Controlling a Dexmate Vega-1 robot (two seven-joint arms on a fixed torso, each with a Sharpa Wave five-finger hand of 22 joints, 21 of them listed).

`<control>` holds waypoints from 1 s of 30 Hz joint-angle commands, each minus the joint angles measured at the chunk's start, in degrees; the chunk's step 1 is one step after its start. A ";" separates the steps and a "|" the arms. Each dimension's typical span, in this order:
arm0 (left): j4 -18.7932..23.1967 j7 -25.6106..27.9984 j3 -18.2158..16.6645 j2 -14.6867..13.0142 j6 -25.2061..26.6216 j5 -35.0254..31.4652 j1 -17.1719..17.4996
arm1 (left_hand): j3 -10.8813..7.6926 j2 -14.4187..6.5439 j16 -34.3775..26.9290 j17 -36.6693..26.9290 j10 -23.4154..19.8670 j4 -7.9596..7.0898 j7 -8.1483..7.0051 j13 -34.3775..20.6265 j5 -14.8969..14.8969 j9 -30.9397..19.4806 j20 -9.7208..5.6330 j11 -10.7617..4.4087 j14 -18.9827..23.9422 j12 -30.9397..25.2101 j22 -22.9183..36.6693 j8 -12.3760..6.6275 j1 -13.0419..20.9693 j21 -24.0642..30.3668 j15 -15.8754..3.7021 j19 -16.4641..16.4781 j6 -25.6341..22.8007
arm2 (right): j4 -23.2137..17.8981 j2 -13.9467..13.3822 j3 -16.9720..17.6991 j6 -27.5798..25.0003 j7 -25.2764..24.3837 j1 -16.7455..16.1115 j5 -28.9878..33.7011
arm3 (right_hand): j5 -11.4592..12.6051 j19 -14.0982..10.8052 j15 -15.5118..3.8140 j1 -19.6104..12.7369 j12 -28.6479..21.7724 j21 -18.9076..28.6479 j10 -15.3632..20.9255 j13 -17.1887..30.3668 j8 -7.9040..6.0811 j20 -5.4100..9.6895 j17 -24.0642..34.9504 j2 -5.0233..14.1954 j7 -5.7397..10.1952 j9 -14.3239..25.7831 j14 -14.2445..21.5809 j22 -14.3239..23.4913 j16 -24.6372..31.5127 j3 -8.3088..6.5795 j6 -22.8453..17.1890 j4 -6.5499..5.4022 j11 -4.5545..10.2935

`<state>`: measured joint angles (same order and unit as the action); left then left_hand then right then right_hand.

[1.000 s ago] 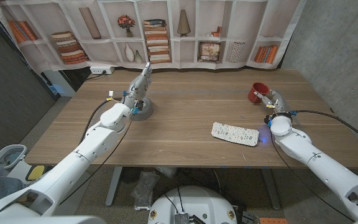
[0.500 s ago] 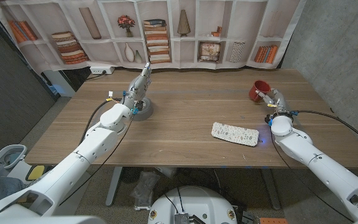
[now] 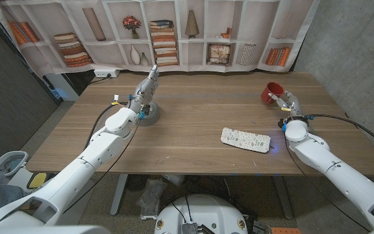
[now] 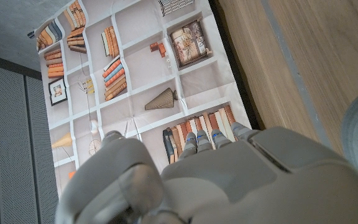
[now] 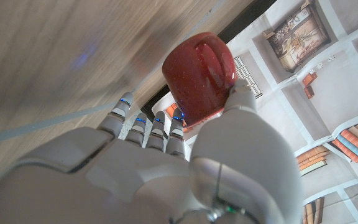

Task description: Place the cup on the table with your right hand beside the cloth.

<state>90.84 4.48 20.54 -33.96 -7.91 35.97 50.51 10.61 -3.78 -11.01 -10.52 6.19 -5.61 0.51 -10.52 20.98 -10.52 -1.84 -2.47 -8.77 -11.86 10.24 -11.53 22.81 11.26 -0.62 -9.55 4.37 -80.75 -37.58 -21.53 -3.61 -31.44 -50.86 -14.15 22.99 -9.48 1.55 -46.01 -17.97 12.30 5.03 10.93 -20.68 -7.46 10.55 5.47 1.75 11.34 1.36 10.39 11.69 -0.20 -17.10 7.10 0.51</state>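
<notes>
We read this as the carry step: the right robot hand (image 3: 286, 101) holds the red cup (image 3: 270, 95), thumb on one side and fingers on the other per the right wrist view (image 5: 201, 68). The cup sits at about 2 o'clock on the worktop (image 3: 193, 117), near the far right corner. From the head view we can't tell whether its base touches the wood or hangs just above it; the wrist view suggests it is tilted and off the surface, but that's a guess.

The cloth (image 3: 245, 139), a pale patterned strip, lies at about 4 o'clock, well apart from the cup and nearer the front edge.

What the next move calls for, in our judgement:
- bring the cup toward the near side and inward, to a spot just beside the cloth
- level the cup so it lands upright
- keep it off the cloth itself; beside, not on
- release only once the base is seated

The left robot hand (image 3: 149, 83) is at about 11 o'clock, raised above a grey round base (image 3: 149, 114), fingers extended and holding nothing as far as we see.

Containers: the cup is the only one. Its mouth shows only small in the head view, so we can't say whether anything is in it.
</notes>
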 commanded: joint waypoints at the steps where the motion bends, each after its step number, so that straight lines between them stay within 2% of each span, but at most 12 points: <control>1: -0.04 -0.11 0.07 -0.07 0.13 -0.02 -0.16 | 0.37 -0.23 0.11 -0.14 0.10 0.01 0.13 -0.30 -0.12 -0.22 -1.56 0.11 -0.04 0.12 0.26 0.13 0.45 0.44 -0.10 -1.50 0.04 | -1.59 -0.79 0.19 -0.13 1.34 -0.61 -0.11 | -0.22 -0.35 0.06 -0.07 0.08 -0.20 0.54 -0.01 0.12 -0.39 0.16 0.88 6.54 0.18 0.44 0.09 -0.16 -0.79 -7.00 -0.20 0.04; 30: -0.32 -0.40 -0.01 0.13 -0.60 0.06 -0.07 | 0.64 -0.37 0.10 -0.13 0.06 0.01 0.10 -0.30 -0.11 -0.22 -1.65 0.00 -0.01 0.12 0.26 0.17 0.58 0.42 -0.05 -1.53 0.10 | -5.47 -1.93 2.18 0.53 1.27 -2.84 -0.42 | -1.80 -0.80 0.33 -0.20 0.32 -0.21 0.82 -0.03 0.77 -0.33 0.16 1.52 6.58 0.20 1.01 0.13 -0.25 -1.02 -7.07 -0.34 -0.03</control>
<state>90.82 4.25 20.57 -33.94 -7.92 36.02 50.44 10.67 -4.00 -11.01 -10.52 6.19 -5.68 0.51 -10.52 20.98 -10.52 -1.84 -2.47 -8.77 -11.86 10.24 -11.53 23.04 11.26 -0.62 -9.55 4.38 -84.58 -39.08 -20.33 -3.45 -29.79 -52.63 -14.39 21.39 -9.68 1.84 -46.24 -17.97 12.30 5.46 10.94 -19.72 -7.67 10.54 6.15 1.75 11.34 2.06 10.39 11.69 -0.67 -17.10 7.09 0.49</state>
